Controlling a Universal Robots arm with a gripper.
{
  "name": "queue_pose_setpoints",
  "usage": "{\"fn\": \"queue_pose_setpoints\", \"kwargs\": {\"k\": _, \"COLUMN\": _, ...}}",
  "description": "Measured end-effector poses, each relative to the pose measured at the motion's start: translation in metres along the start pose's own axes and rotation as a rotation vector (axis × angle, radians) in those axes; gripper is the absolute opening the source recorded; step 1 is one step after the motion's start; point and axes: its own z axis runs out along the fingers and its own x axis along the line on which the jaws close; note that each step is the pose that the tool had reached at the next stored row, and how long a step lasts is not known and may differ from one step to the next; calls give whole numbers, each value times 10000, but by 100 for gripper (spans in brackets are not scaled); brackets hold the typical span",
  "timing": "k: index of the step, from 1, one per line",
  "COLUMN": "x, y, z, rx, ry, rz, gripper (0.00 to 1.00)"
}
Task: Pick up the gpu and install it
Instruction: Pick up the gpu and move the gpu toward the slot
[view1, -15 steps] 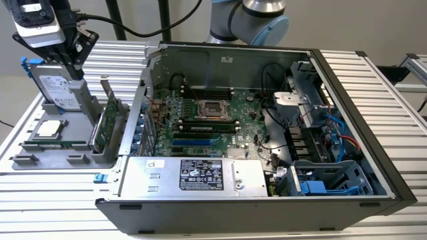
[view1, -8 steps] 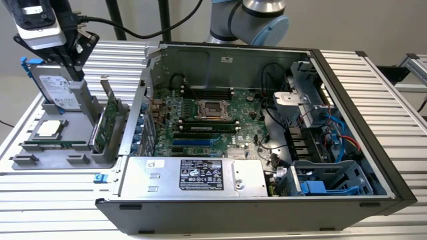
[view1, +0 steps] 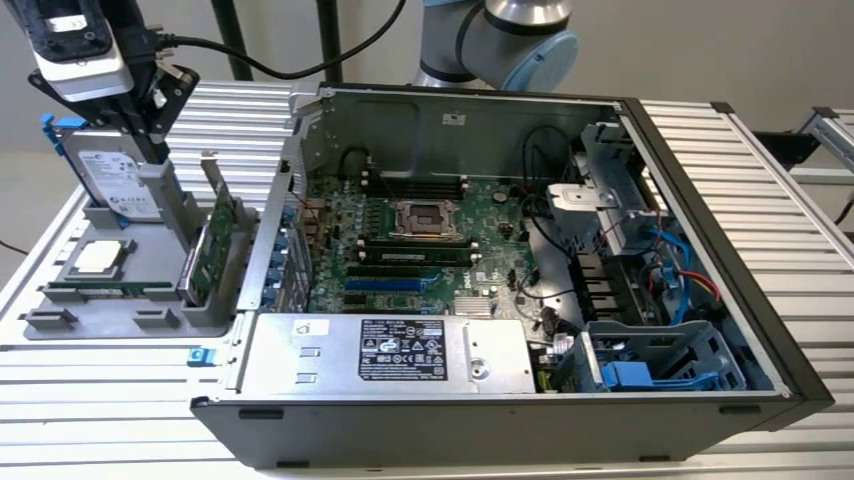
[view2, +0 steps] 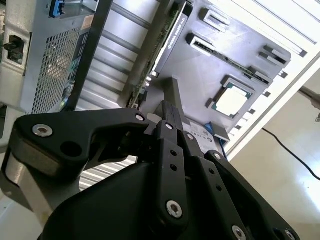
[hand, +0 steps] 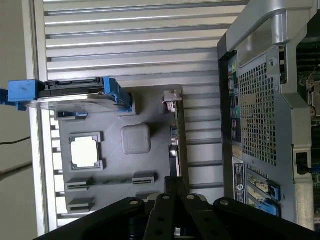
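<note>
The gpu (view1: 220, 238) stands on edge in a slot of the grey holder tray (view1: 80, 320), at the exterior view's left, beside the open computer case (view1: 694, 250). Its green board faces the case and its silver bracket (view1: 210, 168) points up. My gripper (view1: 150, 150) hangs above the tray's far end, over the hard drive, with its fingers together and nothing between them. The first wrist view has the gpu (hand: 177, 130) edge-on just ahead of the gripper (hand: 176, 183). In the second wrist view the gripper (view2: 169, 107) points along the gpu's dark edge (view2: 170, 40).
A hard drive in a blue frame (view1: 114, 170) leans upright in the tray, and a processor chip (view1: 96, 258) lies flat beside it. Inside the case are the motherboard (view1: 400, 240), its blue slots (view1: 387, 283) and the power supply (view1: 387, 350). The ribbed metal table (view1: 747, 160) carries everything.
</note>
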Motion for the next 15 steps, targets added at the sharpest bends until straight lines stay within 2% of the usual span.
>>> {"fn": "queue_pose_setpoints", "kwargs": {"k": 5, "x": 0, "y": 0, "z": 1, "rx": 0, "ry": 0, "rz": 0, "gripper": 0}}
{"fn": "queue_pose_setpoints", "kwargs": {"k": 6, "x": 0, "y": 0, "z": 1, "rx": 0, "ry": 1, "rz": 0, "gripper": 100}}
{"fn": "queue_pose_setpoints", "kwargs": {"k": 15, "x": 0, "y": 0, "z": 5, "rx": 1, "ry": 0, "rz": 0, "gripper": 100}}
